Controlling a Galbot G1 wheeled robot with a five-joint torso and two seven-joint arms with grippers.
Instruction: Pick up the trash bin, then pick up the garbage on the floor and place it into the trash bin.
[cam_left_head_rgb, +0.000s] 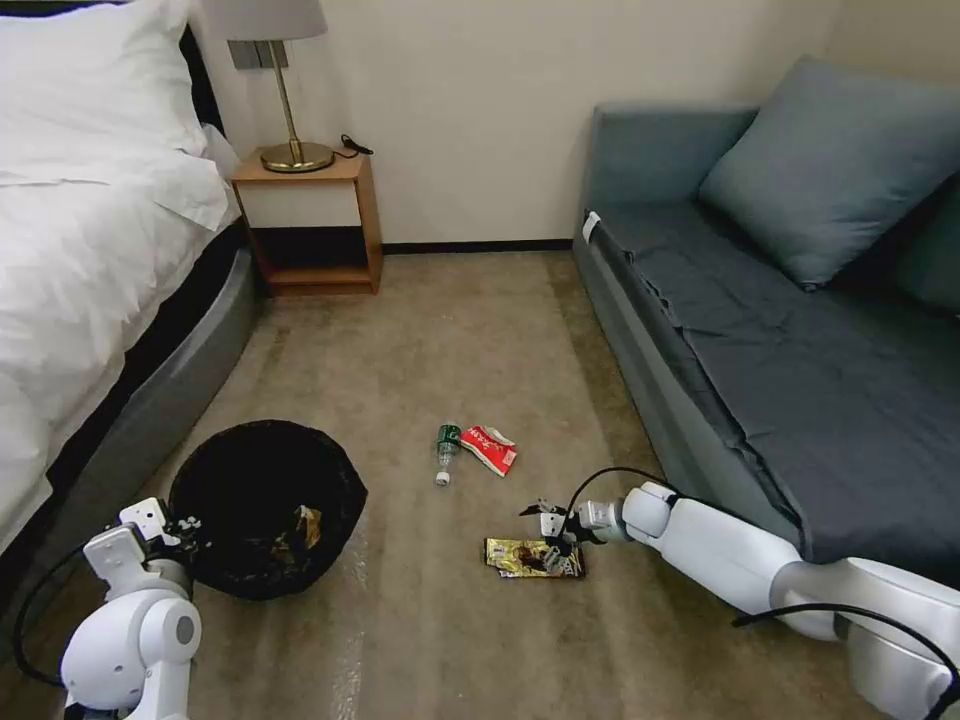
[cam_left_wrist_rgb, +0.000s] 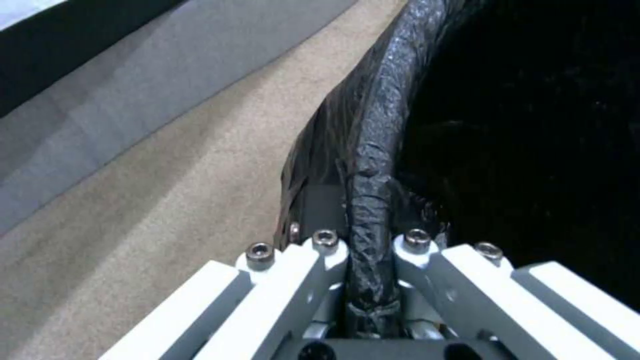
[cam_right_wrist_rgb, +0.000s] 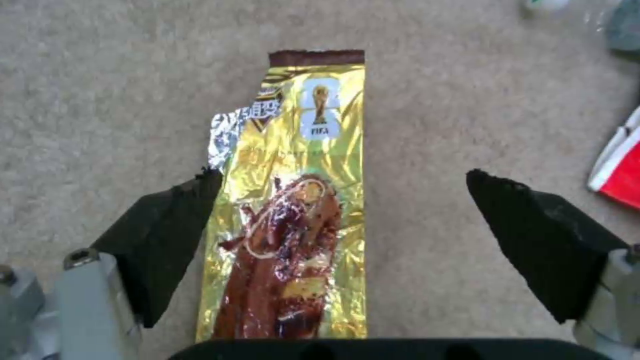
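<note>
- The trash bin (cam_left_head_rgb: 262, 505) is lined with a crinkly black plastic bag (cam_left_wrist_rgb: 373, 165), faintly glossy where it is rolled over the rim.
- The left gripper (cam_left_wrist_rgb: 370, 250) has smooth white plastic links held by shiny metal bolts (cam_left_wrist_rgb: 260, 251), closed on that rim.
- The gold-brown wrapper (cam_right_wrist_rgb: 293, 210) is glossy, creased foil, with a silvery torn edge at its 10 o'clock corner.
- The right gripper (cam_right_wrist_rgb: 340, 250), spread open, has matt black, rough-edged fingers (cam_right_wrist_rgb: 170, 235).
- The carpet (cam_left_head_rgb: 450, 330) is matt beige with a short nubbly pile.
- The red-white wrapper (cam_left_head_rgb: 490, 448) looks like shiny plastic film.
- The bottle (cam_left_head_rgb: 446, 450) is clear plastic.
- The nightstand (cam_left_head_rgb: 312, 222) is smooth brown wood.
- The lamp base (cam_left_head_rgb: 296, 156) is polished brass-coloured metal.
- The sofa (cam_left_head_rgb: 790, 360) is matt grey-blue cloth.
</note>
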